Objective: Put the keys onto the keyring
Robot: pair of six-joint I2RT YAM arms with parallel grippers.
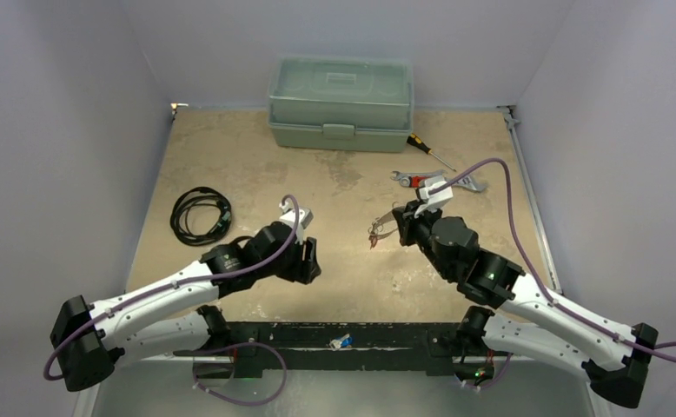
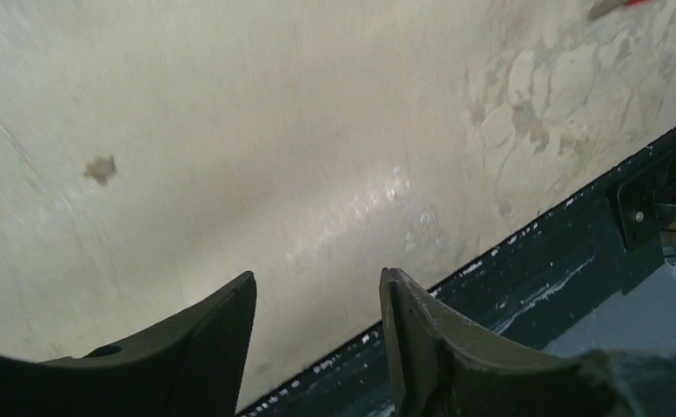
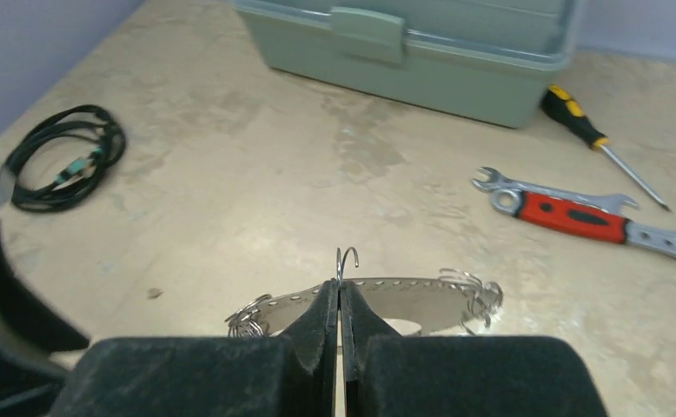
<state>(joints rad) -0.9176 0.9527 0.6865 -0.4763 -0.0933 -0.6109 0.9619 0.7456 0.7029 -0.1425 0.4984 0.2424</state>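
My right claw (image 3: 341,283) is pinched tight on the thin silver wire keyring (image 3: 404,292), whose long axis runs crosswise to my fingers, above the tabletop (image 3: 230,174). My left claw (image 2: 317,278), part-spread and empty, is nearer what looks like the small blue-tagged key (image 1: 343,341) on the black near rail (image 1: 387,334).

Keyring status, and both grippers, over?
Right gripper shut on keyring. Left gripper open, empty. Wrench lies beyond, not blocking.
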